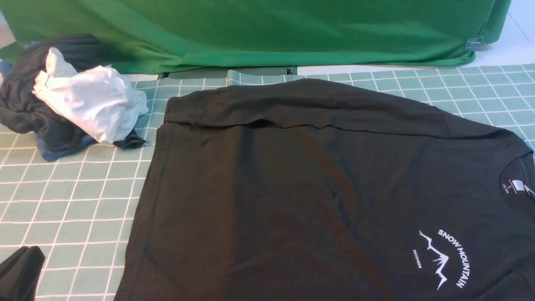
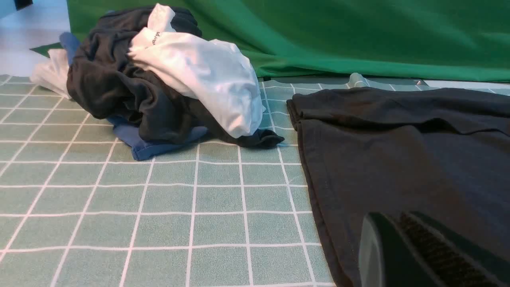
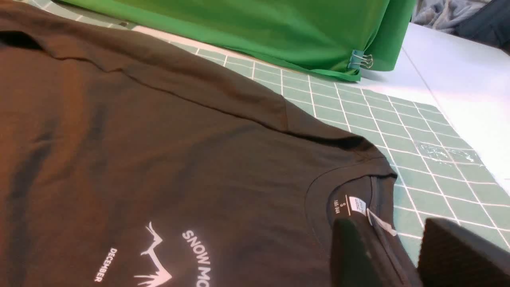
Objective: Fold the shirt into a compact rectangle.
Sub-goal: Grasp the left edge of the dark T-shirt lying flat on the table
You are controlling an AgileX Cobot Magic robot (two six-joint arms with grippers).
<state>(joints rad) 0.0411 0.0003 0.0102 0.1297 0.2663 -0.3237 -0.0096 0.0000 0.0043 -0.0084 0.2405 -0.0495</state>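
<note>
Left gripper: clenched, mostly cut off at frame edge. Right gripper: fingers parted above shirt collar, gripping nothing, bases cropped.

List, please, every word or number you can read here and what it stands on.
"SNOW MOUNTAIN": chest print of the shirt.
"DECEMBER": beside the mountain outline.
"S": inside the collar.
Figures under the "S", the neck label and lettering on the white garment: too small to read.
</note>
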